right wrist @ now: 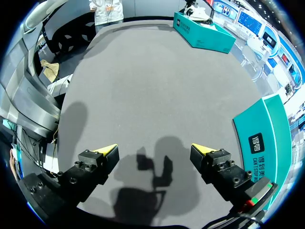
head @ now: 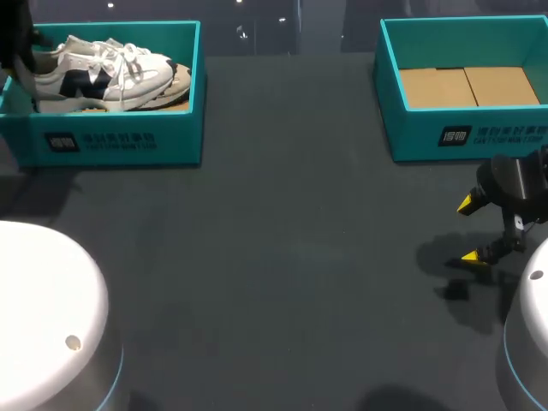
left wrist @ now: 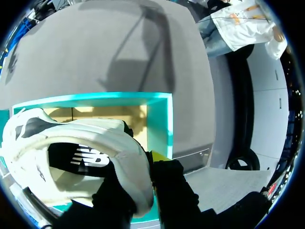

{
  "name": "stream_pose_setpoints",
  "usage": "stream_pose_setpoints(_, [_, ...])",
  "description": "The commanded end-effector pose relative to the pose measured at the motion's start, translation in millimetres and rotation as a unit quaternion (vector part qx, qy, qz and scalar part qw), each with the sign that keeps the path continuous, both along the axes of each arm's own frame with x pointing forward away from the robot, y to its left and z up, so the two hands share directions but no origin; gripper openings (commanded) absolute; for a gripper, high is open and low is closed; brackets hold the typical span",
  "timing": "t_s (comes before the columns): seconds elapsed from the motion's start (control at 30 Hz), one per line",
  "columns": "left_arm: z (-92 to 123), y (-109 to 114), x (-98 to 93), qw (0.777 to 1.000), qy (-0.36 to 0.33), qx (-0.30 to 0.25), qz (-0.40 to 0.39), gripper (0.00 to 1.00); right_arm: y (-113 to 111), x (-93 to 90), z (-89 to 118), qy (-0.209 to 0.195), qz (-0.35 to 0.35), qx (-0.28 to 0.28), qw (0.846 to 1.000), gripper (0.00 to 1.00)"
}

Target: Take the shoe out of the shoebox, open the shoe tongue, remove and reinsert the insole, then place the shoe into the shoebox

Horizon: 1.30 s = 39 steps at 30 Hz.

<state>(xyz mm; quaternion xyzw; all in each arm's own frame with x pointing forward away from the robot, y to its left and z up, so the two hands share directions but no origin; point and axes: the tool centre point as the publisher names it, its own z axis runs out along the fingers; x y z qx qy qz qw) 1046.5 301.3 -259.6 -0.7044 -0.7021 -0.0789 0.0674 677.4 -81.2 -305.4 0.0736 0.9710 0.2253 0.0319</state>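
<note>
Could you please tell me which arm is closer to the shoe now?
The left. The left arm is at the heel of the shoe in the left box; the right gripper hangs open over the table before the right box, far across from the shoe.

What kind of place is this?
Probably a robot practice table: the left shoebox holds a white sneaker, the right shoebox has none, and the right gripper with yellow tips hangs over the dark table.

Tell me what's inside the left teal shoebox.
A white shoe with dark side panels sits inside the left shoebox. A strip of tan cardboard floor shows beside it. The floor under the shoe is covered, so anything beneath it cannot be seen.
</note>
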Motion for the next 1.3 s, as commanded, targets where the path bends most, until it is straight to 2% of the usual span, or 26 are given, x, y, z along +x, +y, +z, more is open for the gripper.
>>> stream_pose_setpoints(0.03, [33.2, -2.7, 2.9, 1.000, 0.009, 0.002, 0.006, 0.00, 0.6, -1.5, -0.5, -0.001, -0.001, -0.001, 1.000, 1.00])
stream_pose_setpoints(0.33, [69.0, -13.4, -2.1, 1.000, 0.014, 0.007, 0.007, 0.00, 0.6, -1.5, -0.5, -0.001, -0.001, -0.001, 1.000, 1.00])
stream_pose_setpoints(0.67, [103.5, -43.9, -32.6, 1.000, 0.019, 0.018, -0.017, 0.00, 0.6, -1.5, -0.5, -0.001, -0.001, -0.001, 1.000, 1.00])
stream_pose_setpoints(0.83, [110.0, -67.3, -59.8, 0.999, 0.017, 0.031, -0.028, 0.00, 0.6, -1.5, -0.5, -0.001, -0.001, -0.001, 1.000, 1.00])
stream_pose_setpoints(1.07, [110.8, -108.9, -109.2, 0.998, 0.015, 0.044, -0.046, 0.00, 0.6, -1.5, -0.5, -0.001, -0.001, -0.001, 1.000, 1.00])
stream_pose_setpoints(1.3, [101.8, -165.6, -164.5, 0.997, 0.024, 0.055, -0.052, 0.00, 0.6, -1.5, -0.5, -0.001, -0.001, -0.001, 1.000, 1.00])
